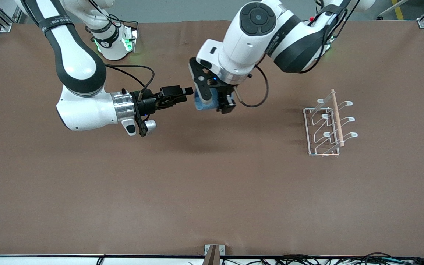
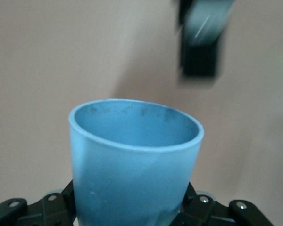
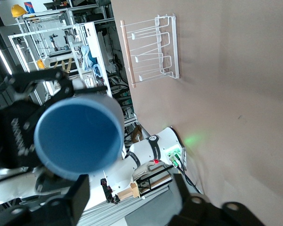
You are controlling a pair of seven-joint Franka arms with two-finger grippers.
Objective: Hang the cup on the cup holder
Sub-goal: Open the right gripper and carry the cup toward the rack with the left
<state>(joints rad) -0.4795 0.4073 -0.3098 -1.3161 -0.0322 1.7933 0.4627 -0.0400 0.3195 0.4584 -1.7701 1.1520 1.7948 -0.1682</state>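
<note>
We see 2 arms over a brown worktop [image 1: 212, 191], meeting in the air toward its middle. The left tool [image 1: 212, 101] hangs over the worktop and is clenched on the cup [image 1: 201, 104], a light-blue plain tumbler held clear of the surface. In the left wrist view the cup [image 2: 134, 174] fills the foreground with its open mouth turned away from the tool's base, and the black fingers [image 2: 52, 207] press against its lower wall from both sides.

The right tool [image 1: 187, 91] lies level, pointing toward the left arm's end of the worktop, with its tip just beside the cup; we cannot tell whether it touches. Its fingers [image 3: 66, 202] stand spread apart, grasping nothing, and the right wrist view looks straight into the cup's [image 3: 80, 141] blue interior.

The cup holder [image 1: 328, 123] stands on the worktop toward the left arm's end, well apart from both tools. It is a white wire rack with a rectangular base, 6 prongs with looped tips, and a light wooden dowel [image 1: 337, 117] running along its top. The same rack [image 3: 151, 49] appears in the right wrist view, with nothing on its prongs.
</note>
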